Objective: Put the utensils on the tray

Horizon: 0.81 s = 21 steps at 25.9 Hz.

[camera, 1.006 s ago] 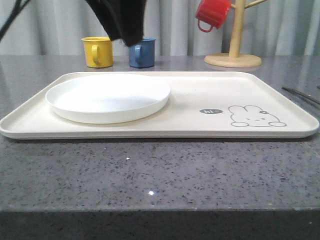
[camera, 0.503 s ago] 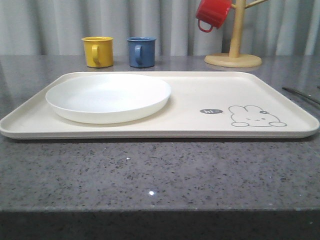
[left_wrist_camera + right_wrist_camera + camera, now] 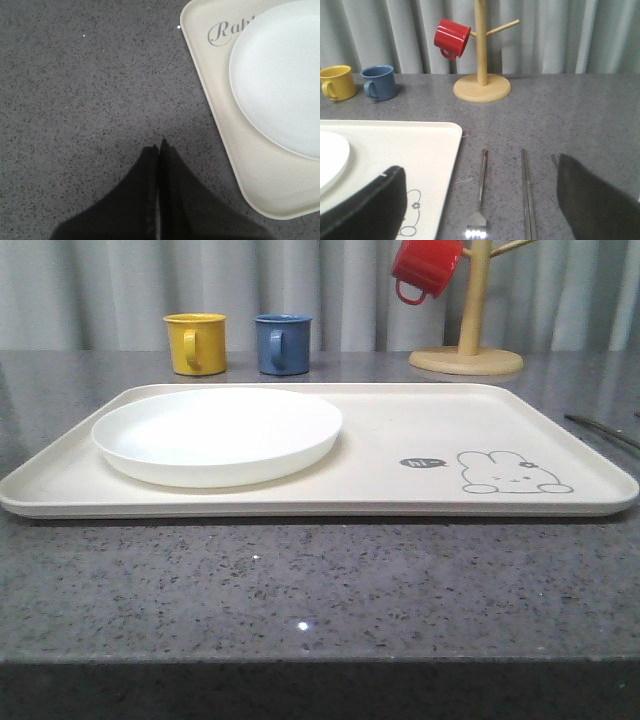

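**Fork and chopsticks lie right under my right fingers**

I look down through the right wrist camera. My right gripper (image 3: 480, 200) has its fingers spread wide and holds nothing. The fork (image 3: 480, 200) lies on the bench (image 3: 580, 120) between them, nearer the left finger. Its tines point back at me, toward 6 o'clock, and its handle runs away toward 12 o'clock. The chopsticks (image 3: 527, 195) lie just beside it at 3 o'clock, and they run the same way. I cannot see a spoon clearly; a thin bit of steel peeks out by the right finger, but I cannot tell what it is.

The tray (image 3: 420, 145) is at 9 o'clock from the fork, near but not touching. Its rounded corner and low rim are the edge I would have to lift over. The plate (image 3: 217, 435) already sits on the left half of the tray. The right half, by the rabbit drawing, has bare room.

My left gripper (image 3: 159, 150) has its fingers pressed tight together with nothing in them. It hangs over bare bench off the left end of the tray, well apart from the steel things.

So I think the right arm is the one to use. The mug tree (image 3: 481, 60) and the mugs stand far back at 12 o'clock, out of the way.
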Motion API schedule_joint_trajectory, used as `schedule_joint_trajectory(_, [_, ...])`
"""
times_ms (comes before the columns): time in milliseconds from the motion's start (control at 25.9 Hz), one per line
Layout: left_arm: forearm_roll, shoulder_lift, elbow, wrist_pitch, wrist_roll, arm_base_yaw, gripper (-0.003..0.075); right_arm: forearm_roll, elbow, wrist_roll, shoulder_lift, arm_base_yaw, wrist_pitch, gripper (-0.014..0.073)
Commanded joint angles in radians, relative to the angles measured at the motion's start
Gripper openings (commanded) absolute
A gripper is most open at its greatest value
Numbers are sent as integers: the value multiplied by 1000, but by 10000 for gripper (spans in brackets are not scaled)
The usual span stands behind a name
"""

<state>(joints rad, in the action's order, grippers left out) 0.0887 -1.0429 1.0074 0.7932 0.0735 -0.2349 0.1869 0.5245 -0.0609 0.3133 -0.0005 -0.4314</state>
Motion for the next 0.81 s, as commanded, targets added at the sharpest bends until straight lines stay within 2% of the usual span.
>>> schedule_joint_trajectory(0, [-30, 134, -130, -227, -12, 3, -18, -6, 37, -9, 16, -6, 84, 634])
schedule_joint_trajectory(271, [-64, 401, -393, -430, -12, 3, -18, -6, 37, -9, 16, -6, 84, 634])
schedule_joint_trajectory(503, [-74, 619, -545, -484, -12, 3, -18, -6, 37, -9, 16, -6, 84, 634])
schedule_joint_trajectory(774, [-94, 827, -630, -537, -12, 3, -18, -6, 37, -9, 16, -6, 84, 634])
